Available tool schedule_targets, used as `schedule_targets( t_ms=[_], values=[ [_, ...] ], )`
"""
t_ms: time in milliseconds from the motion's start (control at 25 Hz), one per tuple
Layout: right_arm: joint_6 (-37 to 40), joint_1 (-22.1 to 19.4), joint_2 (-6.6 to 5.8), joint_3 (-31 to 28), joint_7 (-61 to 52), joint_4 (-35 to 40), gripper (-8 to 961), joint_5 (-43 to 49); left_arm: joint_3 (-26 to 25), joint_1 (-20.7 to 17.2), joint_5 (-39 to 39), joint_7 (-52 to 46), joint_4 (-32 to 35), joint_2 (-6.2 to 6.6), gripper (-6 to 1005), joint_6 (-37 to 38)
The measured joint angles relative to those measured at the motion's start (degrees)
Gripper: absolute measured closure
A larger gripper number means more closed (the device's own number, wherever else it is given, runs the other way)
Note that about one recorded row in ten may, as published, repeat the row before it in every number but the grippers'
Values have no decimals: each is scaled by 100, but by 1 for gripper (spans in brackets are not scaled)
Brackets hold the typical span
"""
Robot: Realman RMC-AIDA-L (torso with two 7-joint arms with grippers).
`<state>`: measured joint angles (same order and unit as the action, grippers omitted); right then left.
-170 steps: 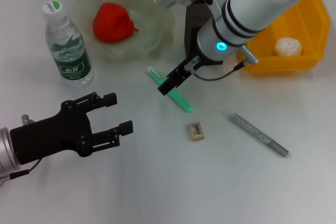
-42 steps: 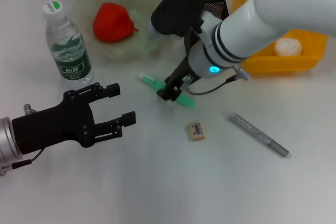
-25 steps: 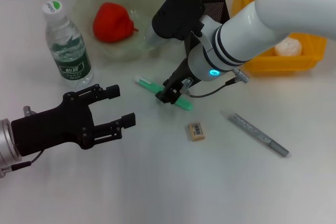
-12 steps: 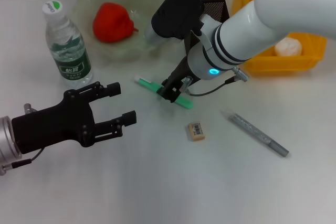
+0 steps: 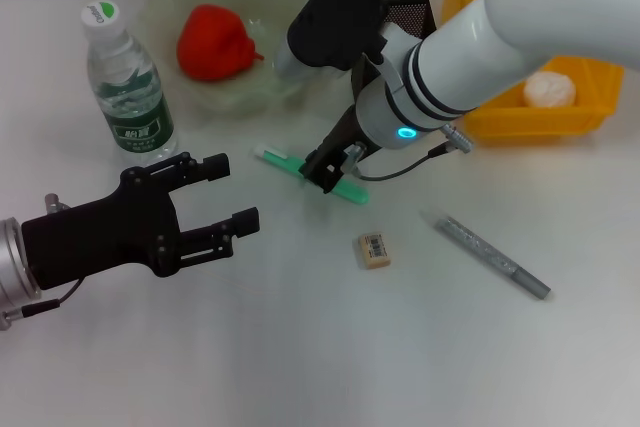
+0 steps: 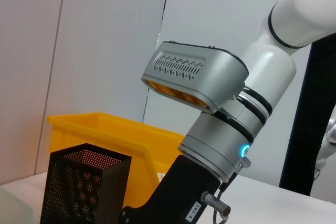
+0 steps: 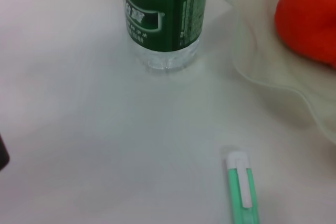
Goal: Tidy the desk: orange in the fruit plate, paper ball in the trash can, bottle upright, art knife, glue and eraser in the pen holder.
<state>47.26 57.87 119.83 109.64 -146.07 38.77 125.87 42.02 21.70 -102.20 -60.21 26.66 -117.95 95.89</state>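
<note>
The right end effector is sitting right over the green art knife, jaws astride its diagonal long axis, grip unclear; the left end effector is hanging open, empty, farther off.

Clear glossy plastic bottle; black metal-mesh pen holder.

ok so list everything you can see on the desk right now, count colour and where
red-orange lumpy orange: one, inside the pale green wavy-rimmed fruit plate, far left-centre
clear plastic water bottle with green label: one, upright, left of the plate
green art knife with white end: one, flat, centre, under the right hand
tan eraser with barcode label: one, centre
grey pen-like stick: one, right
black mesh pen holder: one, behind the right arm
white paper ball: one, inside the yellow plastic trash can, far right
left hand: black, open, near left
right hand: black, on the knife
</note>
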Motion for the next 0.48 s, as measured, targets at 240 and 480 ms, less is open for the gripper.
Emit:
schedule_targets(
  t_ms=[240, 480],
  values=[
    [-41, -23, -3, -10, 0, -16, 857, 0, -1, -4, 0, -11, 7, 24, 212, 0],
    [-88, -31, -11, -13, 10, -19, 841, -1, -1, 1, -5, -121, 139, 44, 212, 0]
  ],
)
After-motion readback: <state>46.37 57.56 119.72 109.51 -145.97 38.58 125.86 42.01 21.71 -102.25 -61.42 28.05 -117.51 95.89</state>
